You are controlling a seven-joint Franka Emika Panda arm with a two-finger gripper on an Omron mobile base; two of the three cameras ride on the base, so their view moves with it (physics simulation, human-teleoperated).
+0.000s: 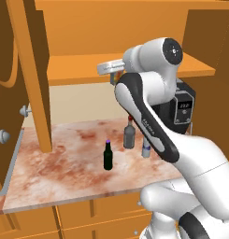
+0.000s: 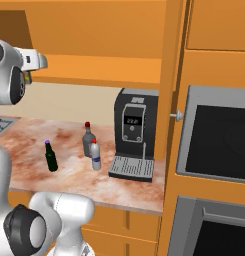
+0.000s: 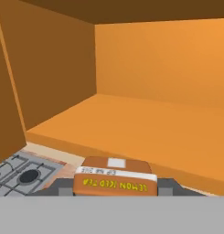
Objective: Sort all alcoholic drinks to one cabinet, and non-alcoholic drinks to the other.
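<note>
The arm (image 1: pixel 148 121) hid the top of the white bottle (image 1: pixel 146 150) in the left base view. The carton (image 3: pixel 115 182) sat between the fingers — its lower part cut off — and the stove (image 3: pixel 19 176) ran off-frame.

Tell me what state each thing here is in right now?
Juice carton: held between the gripper's fingers, at the cabinet shelf's front edge.
Gripper: shut on the carton.
Cabinet door: open.
Beer bottle: upright on counter, capped.
Grey bottle: upright, capped.
White bottle: upright, capped.
</note>
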